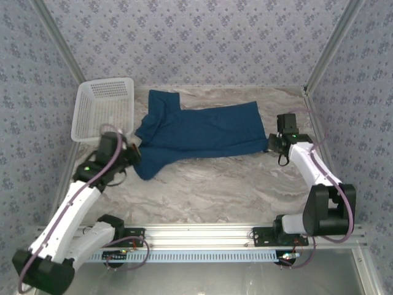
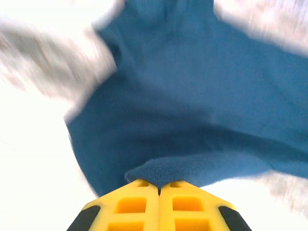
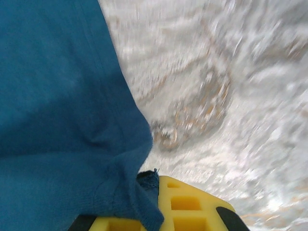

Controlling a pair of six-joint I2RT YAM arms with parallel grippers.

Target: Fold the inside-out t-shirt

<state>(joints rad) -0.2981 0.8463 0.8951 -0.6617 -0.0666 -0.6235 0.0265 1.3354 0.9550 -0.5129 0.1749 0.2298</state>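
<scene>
Inside-out t-shirt: it is lying spread across the middle of the top view, running from beside the basket on the left to the right tool on the right. One sleeve is pointing toward the upper left, and a flap is trailing toward the lower left (the cloth is showing plain dark blue all over).

Left tool: it is sitting at the left centre of the top view, at the shirt's lower-left flap. In the left wrist view the left tool is showing its yellow fingers pressed together at the bottom centre, pinching a thin edge of the t-shirt, which is fanning upward.

Right tool: it is meeting the shirt's right-hand corner at the right centre of the top view. In the right wrist view the right tool is nipping a bunched hem at the bottom centre, and the t-shirt is covering the left half.

Basket: a white lattice tray is resting at the upper left, just beside the sleeve.

Counter: its marbled surface is carrying the shirt and the basket.
</scene>
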